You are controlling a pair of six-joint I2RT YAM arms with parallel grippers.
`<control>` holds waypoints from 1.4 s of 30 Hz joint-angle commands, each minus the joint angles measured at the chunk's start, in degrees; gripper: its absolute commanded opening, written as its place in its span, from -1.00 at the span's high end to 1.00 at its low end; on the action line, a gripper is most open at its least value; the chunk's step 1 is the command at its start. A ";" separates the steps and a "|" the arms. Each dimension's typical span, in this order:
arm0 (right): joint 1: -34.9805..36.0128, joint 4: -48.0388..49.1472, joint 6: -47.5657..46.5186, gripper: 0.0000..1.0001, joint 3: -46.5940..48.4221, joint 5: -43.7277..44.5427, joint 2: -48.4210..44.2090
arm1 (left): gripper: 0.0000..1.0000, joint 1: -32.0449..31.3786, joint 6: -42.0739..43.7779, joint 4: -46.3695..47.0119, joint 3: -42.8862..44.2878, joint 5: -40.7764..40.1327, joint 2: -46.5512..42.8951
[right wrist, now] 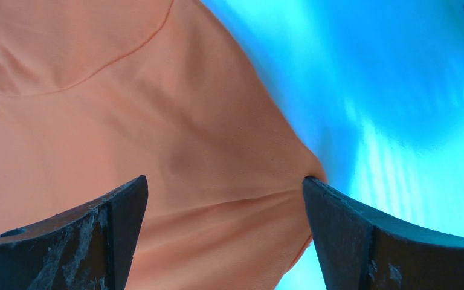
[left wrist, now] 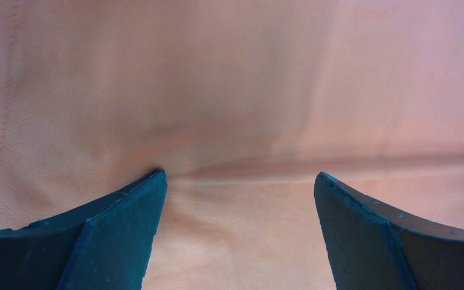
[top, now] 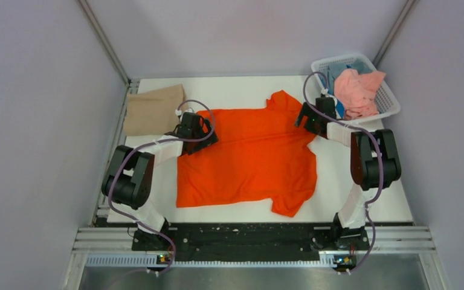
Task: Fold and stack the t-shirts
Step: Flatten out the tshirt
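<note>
Left gripper (top: 200, 134): jaws at full spread, nothing pinched. Both fingertips (left wrist: 139, 199) are pressed onto the orange t-shirt (top: 248, 160) at its far-left hem corner, with the cloth dimpled between them.
Right gripper (top: 305, 119): also wide open and holding nothing. It straddles the shirt's edge at the far-right shoulder, by the far sleeve, and one fingertip (right wrist: 323, 199) sits right at the cloth edge.
The shirt lies flat mid-table (top: 229, 90), long axis left-right, hem left, collar right. One sleeve points near, the other far.
I see a thin bare strip along the near edge, and more bare top on the right side and at the far edge.
Far-left corner: tan t-shirt (top: 154, 109), folded, near the left gripper.
Far-right corner: white basket (top: 393, 103) with a salmon-pink t-shirt (top: 359, 93) heaped in it and some blue cloth (top: 342, 74) underneath.
</note>
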 commanded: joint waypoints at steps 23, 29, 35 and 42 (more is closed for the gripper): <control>11.09 -12.39 6.99 -0.96 -35.80 -6.49 -47.72 | -0.95 1.52 1.74 -3.63 -6.20 2.12 -3.46; 9.05 -13.22 7.77 -0.98 -41.57 -7.22 -50.51 | -0.95 1.47 1.87 -2.81 -6.98 3.75 -3.09; 3.72 -22.52 12.57 -0.98 -41.15 4.65 -49.17 | -0.94 1.48 1.77 -3.34 -7.35 2.93 -3.98; 3.67 -35.47 21.09 -0.98 -37.67 14.38 -61.26 | -0.95 1.50 1.77 -5.45 -7.17 -0.05 -5.74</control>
